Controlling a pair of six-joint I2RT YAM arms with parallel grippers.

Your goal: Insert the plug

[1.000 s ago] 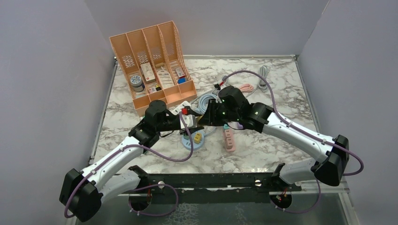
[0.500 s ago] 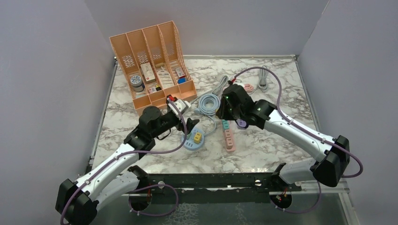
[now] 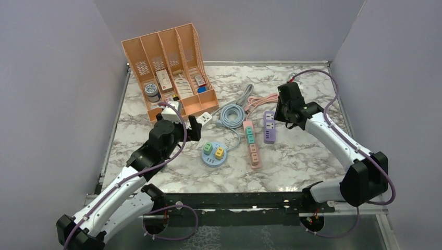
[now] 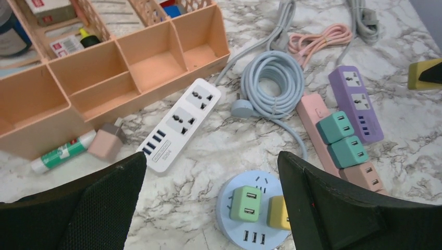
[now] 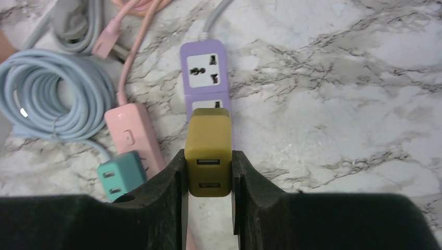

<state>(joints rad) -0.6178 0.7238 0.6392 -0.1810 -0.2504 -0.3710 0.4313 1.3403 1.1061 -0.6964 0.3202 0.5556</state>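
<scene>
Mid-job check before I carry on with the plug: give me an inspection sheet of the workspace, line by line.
Surface: marble table, no spills seen.
Job's things: olive charger in the right arm's jaws, over the purple strip; contact cannot be told.
Clutter: orange organizer, white strip, pink strip with teal chargers, round blue hub, glue stick.
Grippers: left gripper jaws open, empty; right gripper jaws shut on the charger.
Cables: blue coil, pink cord, grey cord, loose behind the strips.
Surroundings: plain grey walls; nothing else seen.
</scene>
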